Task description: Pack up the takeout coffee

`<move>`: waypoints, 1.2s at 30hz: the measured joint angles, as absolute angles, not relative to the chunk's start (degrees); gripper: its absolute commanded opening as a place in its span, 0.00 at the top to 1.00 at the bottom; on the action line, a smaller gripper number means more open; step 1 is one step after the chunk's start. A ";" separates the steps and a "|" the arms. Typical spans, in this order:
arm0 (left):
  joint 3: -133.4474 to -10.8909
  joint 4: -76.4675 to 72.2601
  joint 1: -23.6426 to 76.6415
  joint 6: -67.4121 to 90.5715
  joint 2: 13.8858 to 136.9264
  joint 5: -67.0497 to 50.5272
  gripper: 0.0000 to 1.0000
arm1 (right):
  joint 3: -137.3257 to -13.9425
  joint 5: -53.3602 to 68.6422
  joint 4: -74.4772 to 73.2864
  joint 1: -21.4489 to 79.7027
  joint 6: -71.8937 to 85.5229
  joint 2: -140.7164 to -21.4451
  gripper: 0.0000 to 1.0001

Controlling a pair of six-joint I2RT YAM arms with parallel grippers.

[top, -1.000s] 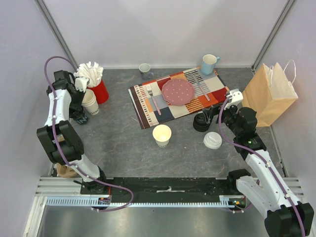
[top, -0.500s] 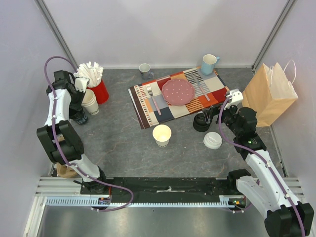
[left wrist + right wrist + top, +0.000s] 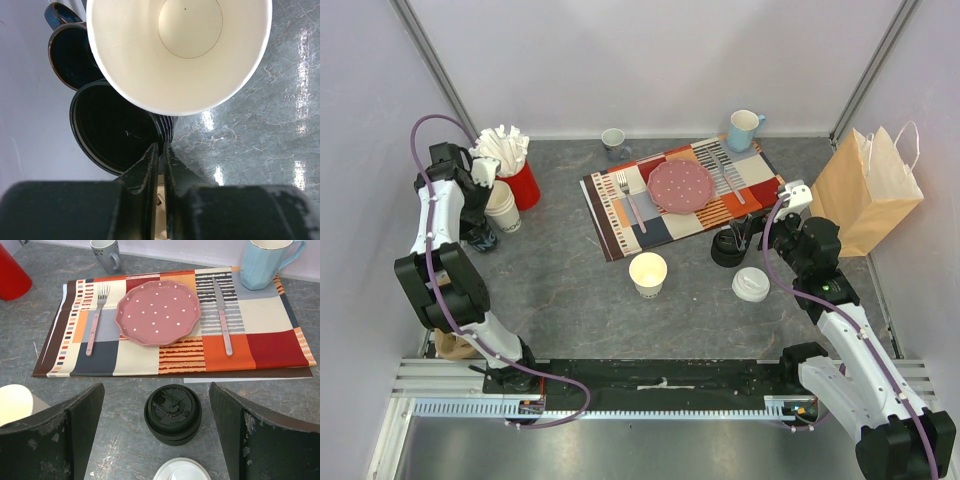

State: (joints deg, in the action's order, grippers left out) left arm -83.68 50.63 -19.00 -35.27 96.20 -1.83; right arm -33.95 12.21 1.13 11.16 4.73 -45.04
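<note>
- Left gripper [image 3: 160, 148] is pinching. Its fingers are pressing almost together with only a thin slot between them, and the tips are clamping the rim wall of the black cup [image 3: 112, 130].
- Black cup is standing open and lidless right under the fingertips. Its ribbed outer wall is showing just right of them.
- Spare paper cup [image 3: 150, 65], white inside, is overlapping the black cup's far edge, ahead of the fingers.
- Dark mug [image 3: 70, 60] is sitting ahead and to the left. Cannot tell whether it is touching the black cup.
- Right gripper [image 3: 156, 390] is standing spread wide, holding nothing.
- Black lid [image 3: 172, 412] is sitting centred between the two fingers, apart from both. Cannot tell whether a cup is under it.
- White lid [image 3: 180, 471] is showing just nearer the wrist than the black lid.
- Cream cup [image 3: 14, 400], open, is peeking out beyond the left finger.
- Placemat [image 3: 270, 340] with pink plate [image 3: 157, 312] is lying farther ahead.
- Paper bag [image 3: 865, 190] is standing upright off to the right gripper's right.
</note>
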 measured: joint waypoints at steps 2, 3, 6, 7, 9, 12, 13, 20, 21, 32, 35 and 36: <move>-83.68 50.65 -19.00 -35.27 96.40 -1.83 0.97 | -33.95 12.21 1.13 11.16 4.73 -45.04 0.06; -83.68 50.68 -19.00 -35.31 96.42 -1.85 0.98 | -33.95 12.21 1.13 11.16 4.73 -45.04 0.06; -83.68 50.70 -19.00 -35.42 96.42 -1.91 0.98 | -33.95 12.21 1.13 11.16 4.73 -45.04 0.06; -83.68 50.72 -19.00 -35.42 96.42 -2.00 0.98 | -33.95 12.21 1.13 11.16 4.73 -45.04 0.05; -83.68 50.72 -19.00 -35.42 96.38 -2.04 0.98 | -33.95 12.21 1.13 11.16 4.73 -45.04 0.06; -83.66 50.72 -19.00 -35.42 96.27 -2.04 0.98 | -33.95 12.21 1.13 11.16 4.73 -45.04 0.06; -83.64 50.72 -19.00 -35.42 96.16 -2.04 0.98 | -33.95 12.21 1.13 11.16 4.73 -45.04 0.05; -83.05 50.63 -18.87 -35.48 93.71 -1.89 0.98 | -33.95 12.21 1.13 11.16 4.73 -45.04 0.05; -82.96 50.68 -18.79 -35.53 93.17 -1.78 0.98 | -33.95 12.21 1.13 11.16 4.73 -45.04 0.05; -79.81 49.58 -17.04 -36.10 90.54 -1.28 0.98 | -33.95 12.21 1.13 11.16 4.73 -45.04 0.05; -78.11 49.56 -15.73 -36.14 90.48 -1.28 0.98 | -33.95 12.21 1.13 11.16 4.73 -45.04 0.05; -77.73 49.60 -15.40 -36.14 90.48 -1.37 0.98 | -33.95 12.21 1.13 11.16 4.73 -45.04 0.05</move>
